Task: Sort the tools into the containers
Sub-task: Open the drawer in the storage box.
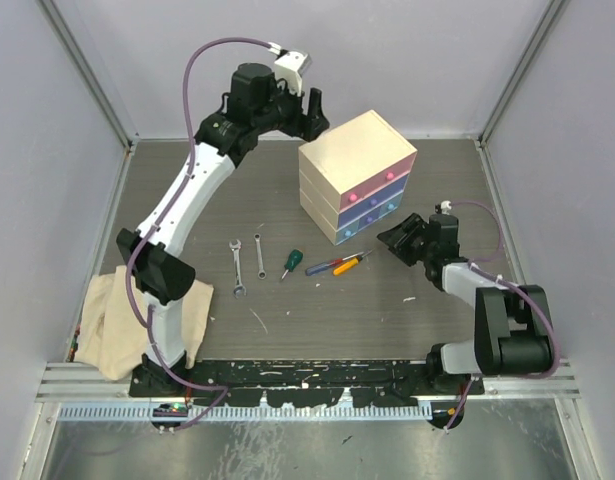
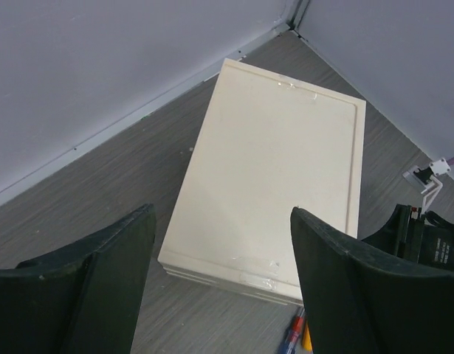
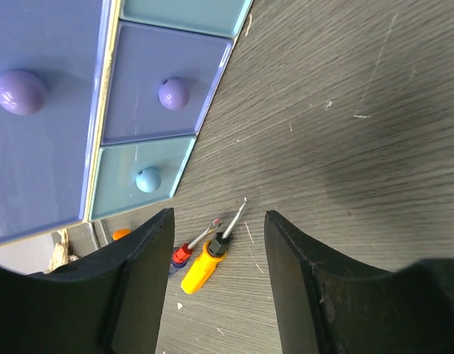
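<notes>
The cream chest [image 1: 349,150] stands at the back of the table, with pink [image 1: 379,178], purple [image 1: 372,205] and blue [image 1: 359,230] drawers facing the near right, all pushed in. My left gripper [image 1: 309,108] hangs open above the chest's back left edge; its wrist view looks down on the chest top [image 2: 274,184]. My right gripper [image 1: 399,238] is open and empty, low beside the drawer fronts [image 3: 159,94], and points at the orange [image 3: 201,269] and red [image 3: 184,254] screwdrivers. Two wrenches [image 1: 238,268], [image 1: 259,254] and a green-handled screwdriver [image 1: 289,263] lie left of them.
A beige cloth [image 1: 122,320] lies at the near left by the left arm's base. A thin pale scratch marks the table top near the front. Grey walls close in the table on three sides. A metal rail [image 1: 307,375] runs along the near edge.
</notes>
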Available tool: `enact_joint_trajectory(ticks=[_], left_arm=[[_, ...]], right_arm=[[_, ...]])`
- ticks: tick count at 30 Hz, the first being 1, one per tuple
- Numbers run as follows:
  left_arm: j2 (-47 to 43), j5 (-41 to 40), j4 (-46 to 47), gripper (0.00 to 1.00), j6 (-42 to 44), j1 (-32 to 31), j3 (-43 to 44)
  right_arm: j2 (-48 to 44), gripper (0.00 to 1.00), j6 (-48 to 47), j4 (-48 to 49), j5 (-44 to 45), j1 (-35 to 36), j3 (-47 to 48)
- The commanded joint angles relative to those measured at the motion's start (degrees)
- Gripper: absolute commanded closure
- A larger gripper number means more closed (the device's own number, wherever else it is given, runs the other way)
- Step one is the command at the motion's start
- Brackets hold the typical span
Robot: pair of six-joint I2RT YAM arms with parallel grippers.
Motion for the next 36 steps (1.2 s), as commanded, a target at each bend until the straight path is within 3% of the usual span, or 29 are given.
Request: enact_joint_trajectory(ticks=[1, 10, 23, 36], left_arm=[[-2.2, -1.7, -1.5, 0.27, 4.9, -2.6, -1.7], [-2.2, -1.6, -5.7, 0.34, 8.6, -8.1, -4.8], [-9.5, -4.1, -3.1, 0.33, 7.3, -8.4, -18.7], [-5.8, -1.2, -3.5, 0.35, 5.6, -12.7, -16.6]], right_arm=[[3.9, 0.43, 2.2, 9.2, -6.1, -0.1, 1.0], [10.9, 0.51, 7.0, 20.0, -9.6, -0.1, 0.4], [13.2, 0.53, 7.9, 23.4, -9.5, 0.5, -1.5], [20.3, 0.53, 13.2, 34.8, -9.4, 2.1, -1.9]])
